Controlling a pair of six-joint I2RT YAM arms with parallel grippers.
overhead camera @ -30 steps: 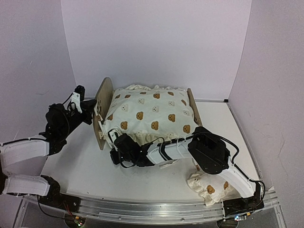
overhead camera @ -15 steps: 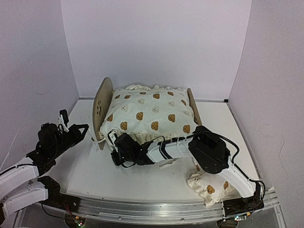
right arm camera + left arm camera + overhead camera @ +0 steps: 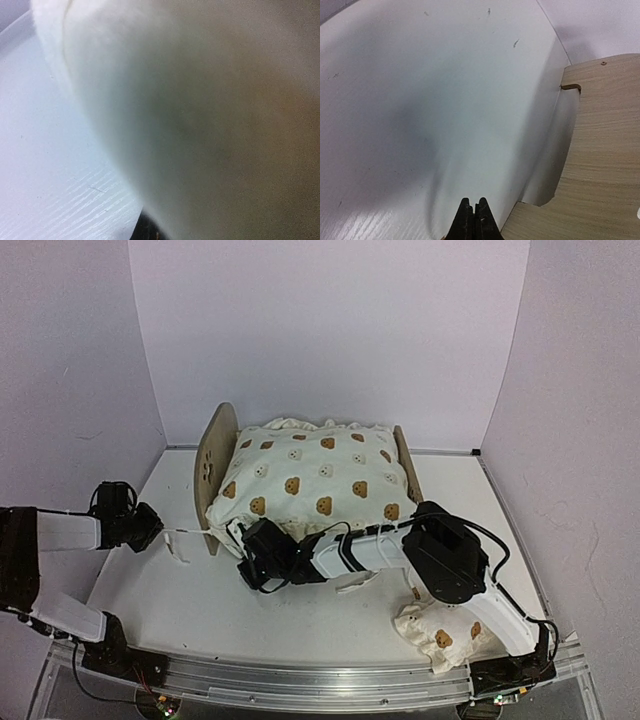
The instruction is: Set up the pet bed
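The pet bed sits mid-table under the cushion. The left gripper, closed, hangs just left of it, a white tie at its tip; the right gripper, closed, presses the cushion's front

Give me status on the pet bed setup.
Left gripper shut, left of pet bed, white tie stretched toward it. Right gripper shut at near edge of cushion, which fills the frame. Small pillow off the bed, near right.
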